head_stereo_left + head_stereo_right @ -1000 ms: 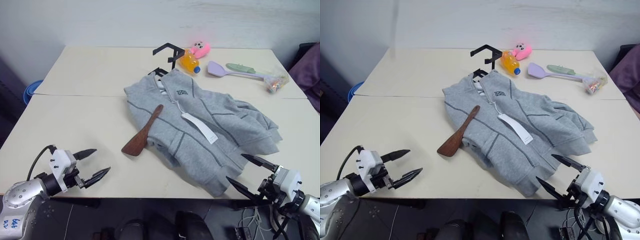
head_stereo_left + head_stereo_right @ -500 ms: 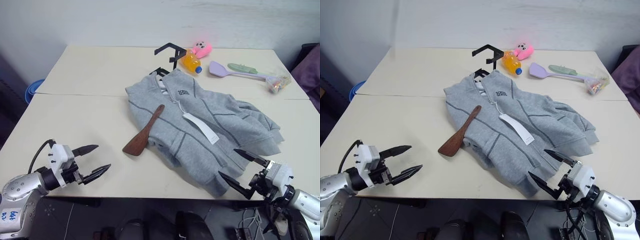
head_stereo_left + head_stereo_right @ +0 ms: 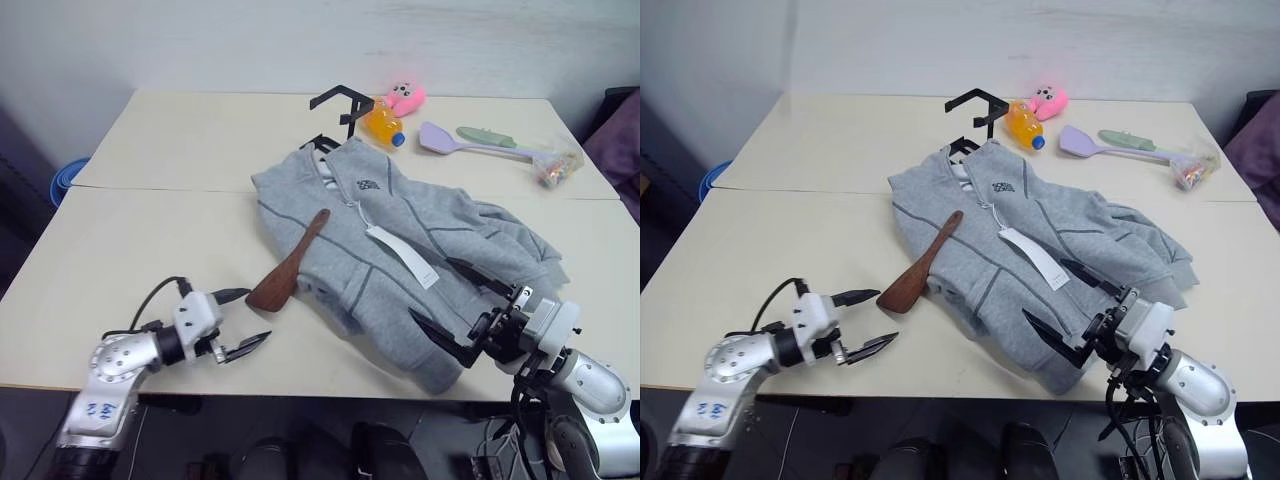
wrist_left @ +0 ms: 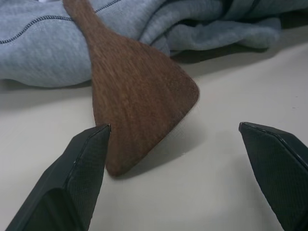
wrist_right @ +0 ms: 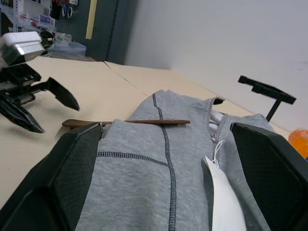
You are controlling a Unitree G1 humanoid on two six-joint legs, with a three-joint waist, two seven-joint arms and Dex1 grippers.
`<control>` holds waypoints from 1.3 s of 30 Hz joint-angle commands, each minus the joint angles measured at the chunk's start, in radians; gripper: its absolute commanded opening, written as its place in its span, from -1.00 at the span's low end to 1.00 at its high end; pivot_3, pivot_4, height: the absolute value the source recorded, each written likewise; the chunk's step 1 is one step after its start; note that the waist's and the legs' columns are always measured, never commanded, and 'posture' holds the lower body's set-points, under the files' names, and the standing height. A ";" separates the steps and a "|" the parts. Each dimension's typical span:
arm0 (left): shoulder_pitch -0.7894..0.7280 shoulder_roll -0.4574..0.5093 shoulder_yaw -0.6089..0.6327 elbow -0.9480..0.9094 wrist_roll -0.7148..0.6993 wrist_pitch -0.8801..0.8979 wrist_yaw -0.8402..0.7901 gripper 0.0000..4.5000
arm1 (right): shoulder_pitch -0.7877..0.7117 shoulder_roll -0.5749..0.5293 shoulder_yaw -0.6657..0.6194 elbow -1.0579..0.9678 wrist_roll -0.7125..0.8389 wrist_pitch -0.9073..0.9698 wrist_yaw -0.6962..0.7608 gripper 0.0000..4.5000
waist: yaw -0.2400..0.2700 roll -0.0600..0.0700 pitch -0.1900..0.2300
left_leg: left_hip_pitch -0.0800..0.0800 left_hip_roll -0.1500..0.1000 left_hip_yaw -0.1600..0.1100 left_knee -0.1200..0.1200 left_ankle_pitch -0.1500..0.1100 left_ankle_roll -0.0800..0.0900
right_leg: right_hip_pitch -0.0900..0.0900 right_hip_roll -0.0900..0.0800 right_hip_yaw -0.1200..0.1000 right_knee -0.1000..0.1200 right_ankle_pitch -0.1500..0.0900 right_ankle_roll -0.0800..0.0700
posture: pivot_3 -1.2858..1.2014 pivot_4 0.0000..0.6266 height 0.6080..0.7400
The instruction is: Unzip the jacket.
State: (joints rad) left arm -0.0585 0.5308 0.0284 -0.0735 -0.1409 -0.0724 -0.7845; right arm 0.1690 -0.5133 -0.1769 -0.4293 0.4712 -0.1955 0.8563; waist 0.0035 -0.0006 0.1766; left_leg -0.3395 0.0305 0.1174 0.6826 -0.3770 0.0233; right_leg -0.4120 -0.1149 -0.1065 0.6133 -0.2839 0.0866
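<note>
Nearest the table's [image 3: 130, 240] front edge, the left gripper [image 3: 238, 320] hangs low over the bare surface with its fingers spread wide and nothing between them, aimed at the broad end of a wooden spatula [image 3: 285, 268]. The right gripper [image 3: 462, 308] is also spread wide and empty, poised over the hem of the grey fleece jacket [image 3: 400, 250].

The jacket lies flat in the middle of the table, collar toward the far side, the spatula's handle resting on its left front panel and a white paper tag [image 3: 400, 255] lying across its chest. As far as I can judge, the zip is not yet opened: the front looks open only at the neck, and neither gripper touches the pull, so the whole task remains.

The left wrist view shows the spatula blade [image 4: 139, 91] close up, just ahead of the fingers. The right wrist view looks up the jacket's front seam toward the collar. The head views add the far clutter: black stand [image 3: 338, 105], orange bottle [image 3: 380, 124], pink plush toy [image 3: 402, 97], lilac scoop [image 3: 445, 140].
</note>
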 commanded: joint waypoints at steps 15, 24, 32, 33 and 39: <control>-0.063 -0.103 0.228 0.124 -0.016 -0.009 0.362 -0.95 | -0.052 -0.012 0.027 -0.011 -0.017 -0.035 0.018 1.00 | -0.008 0.000 0.000 | 0.003 0.001 0.002 0.000 0.002 0.001 | 0.000 0.000 0.002 0.000 0.001 0.002 | 0.03 -0.52 1.00; -0.019 -0.021 0.504 0.142 -0.013 0.153 0.605 -0.98 | -0.111 -0.072 0.162 0.099 -0.108 -0.126 0.196 1.00 | -0.002 -0.002 0.000 | 0.002 0.000 0.001 0.000 0.001 0.001 | 0.001 -0.001 0.001 0.000 0.001 0.002 | 0.03 -0.52 1.00; 0.026 0.029 0.499 0.055 -0.039 0.383 0.590 -0.55 | -0.184 -0.019 0.193 0.194 -0.088 -0.157 0.189 1.00 | -0.004 -0.004 0.000 | 0.002 0.000 0.000 0.000 0.000 0.001 | 0.001 -0.001 0.001 0.000 0.001 0.002 | 0.03 -0.52 1.00; 0.027 0.028 0.501 0.042 -0.044 0.409 0.590 -0.39 | -0.184 -0.017 0.192 0.199 -0.087 -0.160 0.190 1.00 | -0.003 -0.004 0.000 | 0.002 0.001 0.000 0.000 0.000 0.000 | 0.001 -0.002 0.001 0.000 0.001 0.002 | 0.03 -0.52 1.00; 0.048 0.147 0.445 -0.081 0.000 0.332 0.464 0.43 | -0.137 -0.059 0.165 0.156 -0.102 -0.088 0.148 1.00 | -0.005 -0.005 0.001 | 0.002 0.001 -0.001 0.000 0.000 -0.001 | 0.001 -0.002 0.000 0.000 0.001 0.001 | 0.03 -0.52 1.00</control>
State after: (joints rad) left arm -0.0071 0.6375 0.4785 -0.0849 -0.1639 0.3371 -0.2664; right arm 0.0303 -0.5566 0.0203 -0.2284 0.3624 -0.3151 1.0327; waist -0.0017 -0.0052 0.1772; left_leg -0.3380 0.0314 0.1171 0.6826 -0.3774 0.0222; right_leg -0.4119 -0.1165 -0.1061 0.6134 -0.2834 0.0874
